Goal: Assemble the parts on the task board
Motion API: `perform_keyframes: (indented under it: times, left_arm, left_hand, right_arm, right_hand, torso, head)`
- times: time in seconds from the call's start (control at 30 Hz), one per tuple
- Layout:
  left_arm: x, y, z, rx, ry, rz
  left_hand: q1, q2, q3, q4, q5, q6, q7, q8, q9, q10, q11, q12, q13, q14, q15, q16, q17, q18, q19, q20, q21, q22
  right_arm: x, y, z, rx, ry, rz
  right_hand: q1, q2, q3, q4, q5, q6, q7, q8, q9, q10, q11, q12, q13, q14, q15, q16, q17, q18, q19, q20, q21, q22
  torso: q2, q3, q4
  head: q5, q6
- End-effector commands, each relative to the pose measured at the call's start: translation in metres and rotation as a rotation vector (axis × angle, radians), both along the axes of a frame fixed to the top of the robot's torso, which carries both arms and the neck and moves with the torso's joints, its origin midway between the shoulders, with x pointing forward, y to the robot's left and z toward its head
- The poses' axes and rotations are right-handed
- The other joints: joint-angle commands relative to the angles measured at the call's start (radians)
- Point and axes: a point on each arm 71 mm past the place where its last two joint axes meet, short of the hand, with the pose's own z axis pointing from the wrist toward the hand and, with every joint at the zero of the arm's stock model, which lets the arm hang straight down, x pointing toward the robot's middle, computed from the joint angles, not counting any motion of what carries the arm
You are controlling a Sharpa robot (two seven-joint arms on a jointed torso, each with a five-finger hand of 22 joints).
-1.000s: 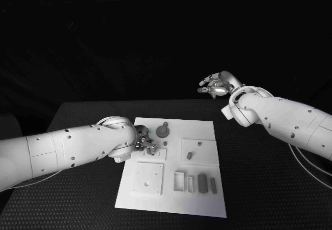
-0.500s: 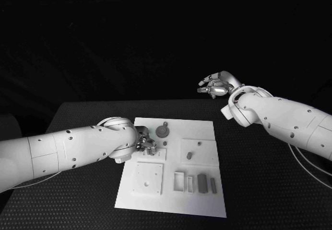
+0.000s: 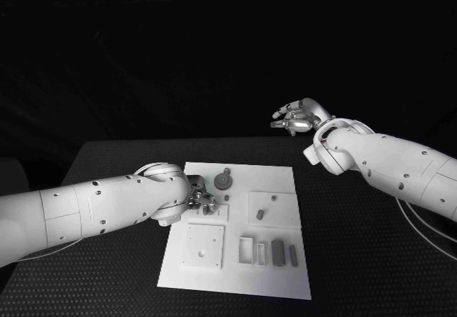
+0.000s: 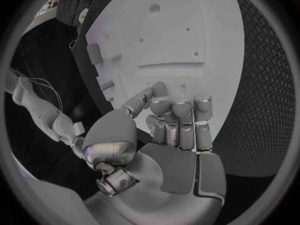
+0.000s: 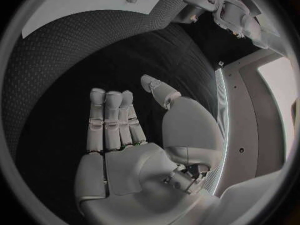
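The white task board (image 3: pixel 269 174) lies in the middle of the black table. On it are a round grey part (image 3: pixel 224 179), a small grey part (image 3: pixel 261 214) in a square block, and two grey bars (image 3: pixel 278 252) near the front. My left hand (image 3: pixel 200 201) hovers with curled fingers over the board's left side, by a small square plate. In the left wrist view its fingers (image 4: pixel 178 120) bend down toward the board (image 4: pixel 187 30), and their tips are hidden. My right hand (image 3: pixel 300 117) hangs high beyond the table's far edge, with its fingers (image 5: pixel 112 120) spread and nothing in them.
A white square plate (image 3: pixel 205 245) with holes and two white frames (image 3: pixel 253 251) sit at the board's front. Black table (image 3: pixel 362 264) surrounds the board on all sides. My right forearm (image 3: pixel 381 162) reaches over the table's right side.
My left hand has crept a little to the right and nearer, further over the board. The right hand has stayed where it was.
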Motion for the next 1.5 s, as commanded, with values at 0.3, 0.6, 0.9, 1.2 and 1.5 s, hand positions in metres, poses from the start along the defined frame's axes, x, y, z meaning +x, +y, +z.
perform_keyframes:
  times: [0.3, 0.6, 0.9, 1.2, 1.5]
  left_arm:
    - [0.000, 0.002, 0.000, 0.017, -0.022, -0.011]
    - [0.000, 0.007, 0.001, 0.003, -0.033, -0.003]
    - [-0.004, 0.016, 0.004, -0.026, -0.043, 0.018]
    - [0.008, 0.024, 0.035, -0.148, -0.065, 0.087]
    - [0.046, 0.048, 0.071, -0.167, -0.172, 0.161]
  left_hand:
    - [-0.053, -0.076, -0.086, 0.054, -0.093, 0.033, -0.023, -0.022, 0.020, -0.011, 0.003, -0.013, 0.006, 0.005, -0.050, 0.005, -0.010, 0.022, -0.009, -0.145, -0.002, 0.007]
    - [-0.055, -0.123, -0.093, 0.081, -0.138, 0.028, -0.020, -0.035, 0.028, -0.017, 0.005, -0.022, 0.008, -0.003, -0.049, 0.002, -0.016, 0.024, -0.015, -0.145, -0.008, 0.006]
    - [-0.091, -0.213, -0.118, 0.163, -0.190, 0.020, -0.018, -0.047, 0.045, -0.023, 0.010, -0.031, 0.014, -0.015, -0.046, 0.004, -0.021, 0.026, -0.026, -0.143, -0.014, 0.004]
    - [-0.063, -0.183, -0.178, 0.133, -0.189, -0.064, 0.019, -0.114, 0.021, -0.082, 0.043, -0.080, 0.000, -0.076, -0.015, -0.033, -0.041, 0.017, -0.084, -0.128, -0.050, -0.006]
    - [0.011, -0.161, -0.182, 0.090, -0.166, -0.179, 0.068, -0.188, -0.023, -0.158, 0.089, -0.173, -0.044, -0.127, 0.031, -0.094, -0.079, -0.004, -0.125, -0.107, -0.102, -0.027]
  right_arm:
    - [0.000, 0.001, 0.000, -0.010, 0.001, 0.014]
    - [0.000, -0.001, 0.000, -0.011, 0.000, 0.009]
    - [0.000, -0.003, 0.000, -0.012, 0.000, 0.006]
    - [0.000, -0.006, -0.002, -0.014, 0.002, 0.001]
    - [0.001, -0.011, -0.002, -0.017, 0.003, -0.010]
  right_hand:
    - [0.001, -0.002, 0.000, -0.007, 0.005, -0.002, 0.006, 0.000, -0.001, -0.009, 0.004, 0.005, -0.003, -0.007, 0.001, 0.007, -0.003, 0.029, -0.002, 0.008, -0.005, 0.002]
    - [-0.001, -0.002, -0.001, -0.007, 0.005, -0.003, 0.006, 0.000, -0.001, -0.010, 0.004, 0.005, -0.005, -0.009, 0.002, 0.007, -0.005, 0.029, -0.003, 0.008, -0.006, 0.003]
    - [-0.003, -0.003, -0.001, -0.007, 0.005, -0.004, 0.007, -0.001, -0.001, -0.011, 0.005, 0.006, -0.006, -0.009, 0.002, 0.008, -0.006, 0.029, -0.003, 0.009, -0.007, 0.003]
    - [-0.005, -0.003, -0.002, -0.006, 0.005, -0.004, 0.007, -0.001, -0.001, -0.011, 0.005, 0.007, -0.007, -0.010, 0.002, 0.008, -0.006, 0.029, -0.003, 0.009, -0.008, 0.004]
    - [-0.006, -0.003, -0.002, -0.006, 0.006, -0.005, 0.007, -0.001, -0.001, -0.012, 0.005, 0.007, -0.008, -0.010, 0.002, 0.008, -0.007, 0.029, -0.003, 0.009, -0.008, 0.004]
  torso:
    - [0.000, -0.0008, 0.0009]
    - [0.001, -0.0011, 0.0003]
    - [-0.001, -0.0007, 0.0016]
    - [0.000, 0.0002, 0.0004]
    - [0.000, 0.0007, 0.0004]
  head:
    - [-0.003, -0.001]
    - [-0.004, 0.000]
    - [-0.005, 0.003]
    - [-0.001, 0.027]
    - [0.000, 0.047]
